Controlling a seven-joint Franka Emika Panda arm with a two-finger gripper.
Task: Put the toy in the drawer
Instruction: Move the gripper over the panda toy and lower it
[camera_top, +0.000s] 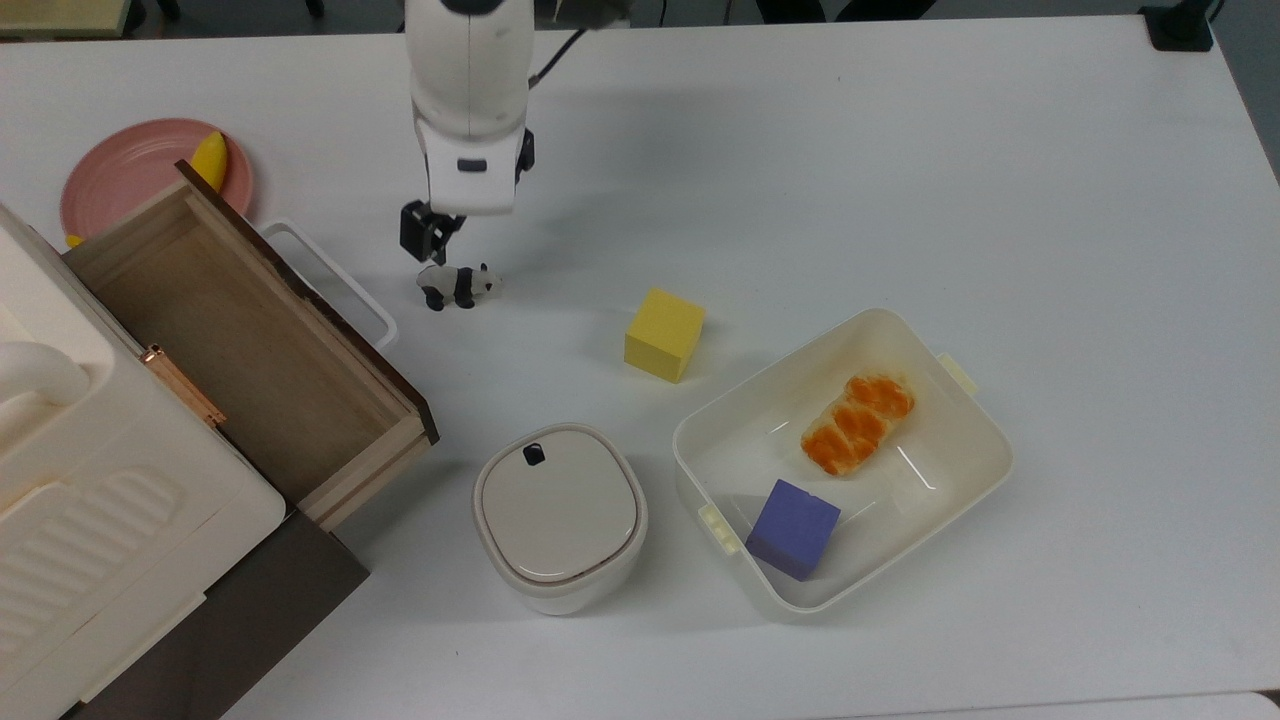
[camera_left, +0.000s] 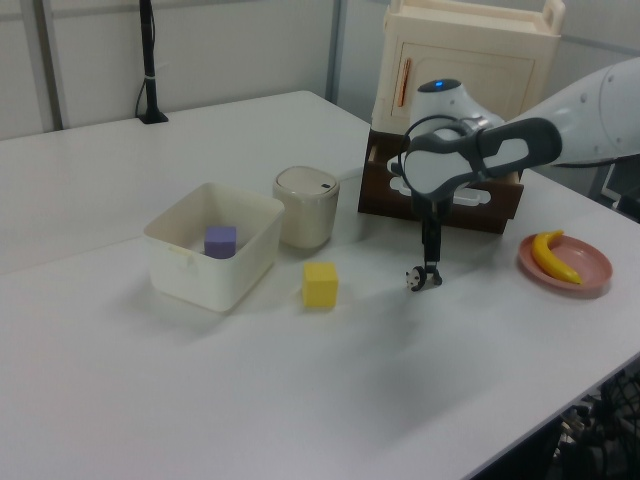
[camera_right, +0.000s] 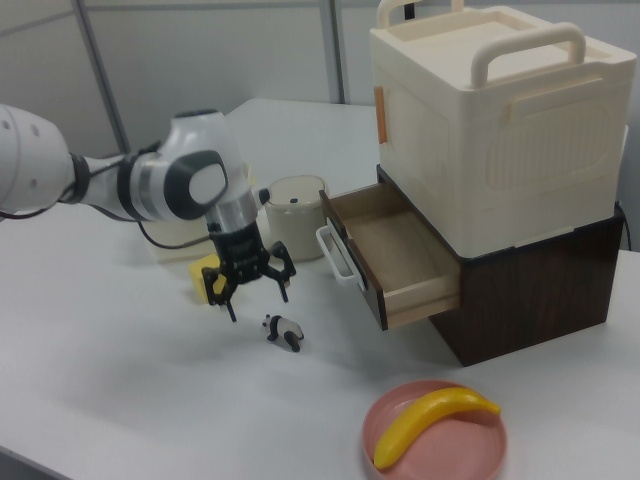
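Hand (camera_right: 250, 285) spread, hung just above toy (camera_right: 283, 331) on desk (camera_top: 800, 150); toy best straddled across its narrow body before closing; drawer (camera_top: 250, 340) open at top view's left.

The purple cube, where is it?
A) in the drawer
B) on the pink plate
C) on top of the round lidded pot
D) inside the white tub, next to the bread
D: the purple cube sits inside the white tub, near the bread.
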